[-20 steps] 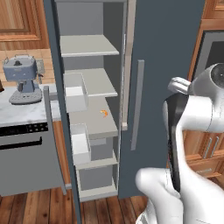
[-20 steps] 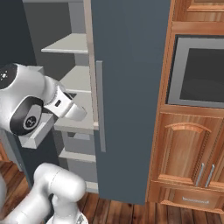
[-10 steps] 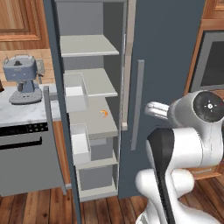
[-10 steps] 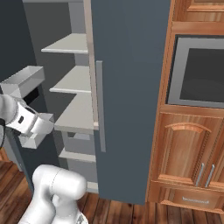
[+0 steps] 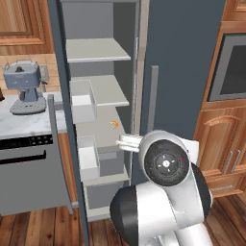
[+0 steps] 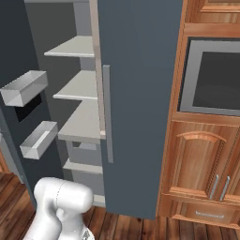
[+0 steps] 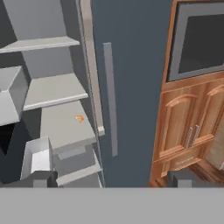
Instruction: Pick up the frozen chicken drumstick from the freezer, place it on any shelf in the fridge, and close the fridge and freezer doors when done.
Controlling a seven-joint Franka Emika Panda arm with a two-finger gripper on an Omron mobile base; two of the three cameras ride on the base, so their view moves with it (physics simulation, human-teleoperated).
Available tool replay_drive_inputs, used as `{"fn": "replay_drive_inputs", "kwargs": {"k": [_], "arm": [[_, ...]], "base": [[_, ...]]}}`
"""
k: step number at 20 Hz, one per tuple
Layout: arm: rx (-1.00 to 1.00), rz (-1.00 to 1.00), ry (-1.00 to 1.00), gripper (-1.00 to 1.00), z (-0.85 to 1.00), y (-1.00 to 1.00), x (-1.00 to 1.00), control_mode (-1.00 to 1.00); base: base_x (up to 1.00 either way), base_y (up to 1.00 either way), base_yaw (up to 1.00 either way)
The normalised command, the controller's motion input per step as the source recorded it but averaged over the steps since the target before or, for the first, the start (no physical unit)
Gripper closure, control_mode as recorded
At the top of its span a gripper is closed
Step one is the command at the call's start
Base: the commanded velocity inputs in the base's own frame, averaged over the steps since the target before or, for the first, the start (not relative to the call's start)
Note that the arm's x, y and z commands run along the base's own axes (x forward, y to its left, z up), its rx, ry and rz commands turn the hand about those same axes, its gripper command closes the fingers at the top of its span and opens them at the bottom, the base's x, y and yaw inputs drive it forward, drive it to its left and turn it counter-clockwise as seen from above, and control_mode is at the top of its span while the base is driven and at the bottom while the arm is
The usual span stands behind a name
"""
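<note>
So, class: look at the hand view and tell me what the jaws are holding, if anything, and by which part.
Nothing is held. The gripper has its jaws spread wide with the open freezer and the closed door beyond them.

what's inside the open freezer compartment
Pale grey shelves and a tiny orange curled piece on the wide middle shelf. That piece is the drumstick; the door bins and robot arm cover some of the interior.

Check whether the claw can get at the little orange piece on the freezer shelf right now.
Probably yes: the freezer door stands open, the orange piece lies alone on its shelf, and nothing stands before the open claw.
</note>
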Motion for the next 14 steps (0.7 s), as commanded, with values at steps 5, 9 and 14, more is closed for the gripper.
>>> {"fn": "replay_drive_inputs", "kwargs": {"k": [5, 9, 14], "arm": [[-0.11, -0.03, -0.03, -1.00, -0.08, 1.00, 0.04, -1.00], [-0.05, -0.16, -0.05, -1.00, -0.04, 1.00, 0.29, -1.00], [-0.03, -0.20, -0.02, -1.00, 0.00, 0.81, 0.31, -1.00]], "base": [[0.00, 0.00, 0.00], [0.00, 0.00, 0.00], [0.00, 0.00, 0.00]]}}
